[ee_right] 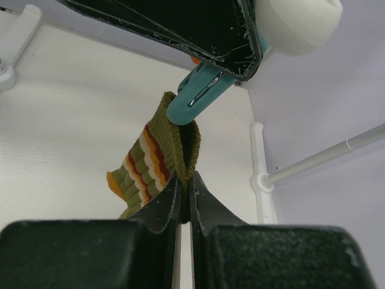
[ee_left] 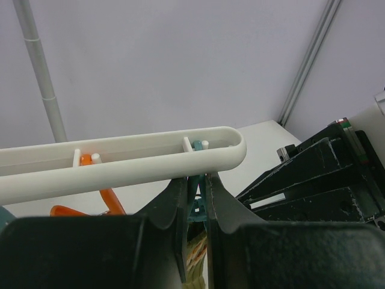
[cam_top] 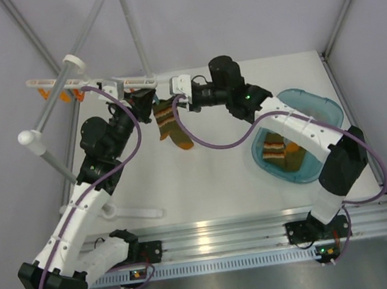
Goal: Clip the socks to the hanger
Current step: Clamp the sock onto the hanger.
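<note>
Sock is light, limp knit with no stiffness. It sags wherever we don't hold it, so we take it at the cuff edge, close to where the clip bites. Right claw (ee_right: pixel 185 186) is pinched tight on the cuff of the hanging sock (ee_right: pixel 150 162), just under the teal clip (ee_right: pixel 195 99). Left claw (ee_left: pixel 197 188) is squeezed onto that clip, below the end of the hanger (ee_left: pixel 120 159). Right wrist view shows the clip tip overlapping the sock top, which overhead hides; we can't tell if it bites. Only overhead shows the second sock (cam_top: pixel 278 151) in the basin (cam_top: pixel 317 105) on the table (cam_top: pixel 205 178).
</note>
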Controlling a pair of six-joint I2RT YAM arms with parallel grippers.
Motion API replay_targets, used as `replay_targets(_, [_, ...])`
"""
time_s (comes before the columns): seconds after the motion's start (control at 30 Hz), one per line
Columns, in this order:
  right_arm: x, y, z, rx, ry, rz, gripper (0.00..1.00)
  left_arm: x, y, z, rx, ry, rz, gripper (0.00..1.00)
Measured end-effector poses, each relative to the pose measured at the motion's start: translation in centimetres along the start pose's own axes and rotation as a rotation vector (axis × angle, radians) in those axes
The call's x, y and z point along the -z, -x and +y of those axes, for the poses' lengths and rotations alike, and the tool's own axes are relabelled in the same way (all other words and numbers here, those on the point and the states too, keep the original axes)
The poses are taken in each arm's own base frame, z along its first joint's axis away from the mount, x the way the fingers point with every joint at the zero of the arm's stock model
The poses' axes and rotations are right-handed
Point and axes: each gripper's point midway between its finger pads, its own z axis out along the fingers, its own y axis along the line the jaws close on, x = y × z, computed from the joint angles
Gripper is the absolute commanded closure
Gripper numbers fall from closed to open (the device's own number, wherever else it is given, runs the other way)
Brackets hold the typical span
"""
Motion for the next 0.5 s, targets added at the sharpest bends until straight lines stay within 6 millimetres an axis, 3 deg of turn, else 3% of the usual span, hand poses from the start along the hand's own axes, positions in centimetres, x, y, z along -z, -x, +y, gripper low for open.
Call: replay_targets(0.5, [-0.04,0.39,-0.33,0.023,-0.007,-0.008,1.0,0.0,-0.02,0.12,-0.018,0.002,0.0,1.0])
